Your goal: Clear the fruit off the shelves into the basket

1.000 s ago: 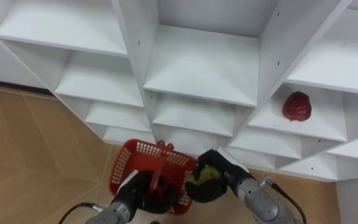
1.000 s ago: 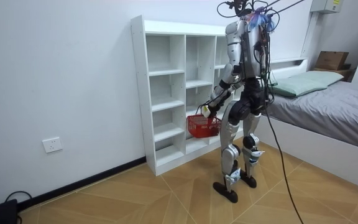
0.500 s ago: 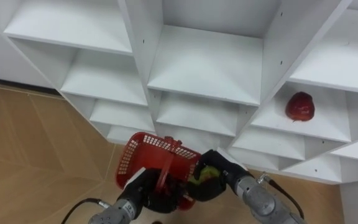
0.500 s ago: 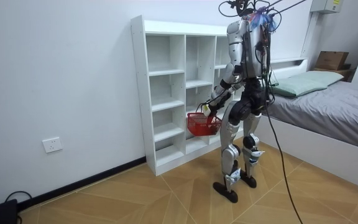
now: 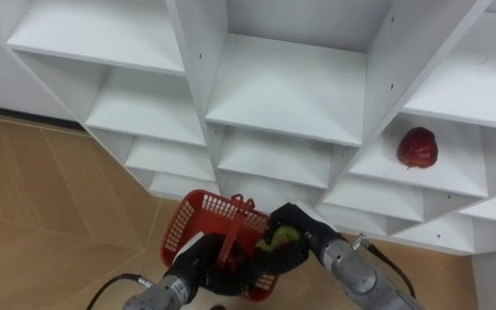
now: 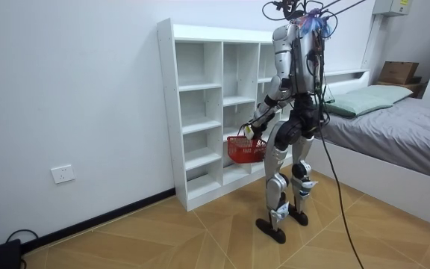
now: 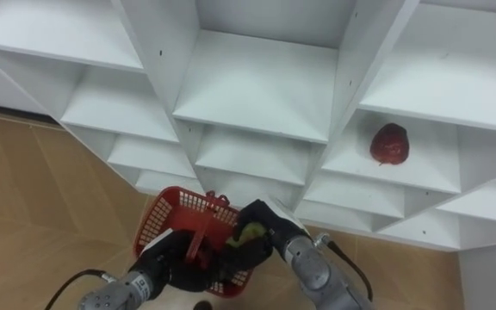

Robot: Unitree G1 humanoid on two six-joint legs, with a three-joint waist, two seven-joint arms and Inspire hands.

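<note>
**One fruit over the basket, another waiting on the shelf**

From where I stand, the robot is right up against the white closet (image 6: pixel 200 112), leaning slightly toward its lower shelves. Its left hand (image 5: pixel 201 269) has its fingers curled round the handle (image 5: pixel 233 238) of the red basket (image 5: pixel 203 207) and holds it out in front of the body. Its right hand (image 5: pixel 302 244) is wrapped round a greenish fruit (image 5: pixel 282 238) and hovers at the basket's right edge, just above the rim.

This looks like the drop-off step: the fruit is held but not yet in the basket. The next move calls for bringing the right hand over the basket's middle and loosening the fingers so the fruit falls inside rather than bouncing off the rim (the basket hangs from one hand and could swing).

A red apple (image 5: pixel 417 147) sits alone on a shelf in the right-hand column, well apart from both hands, and I'd guess it comes next.
</note>
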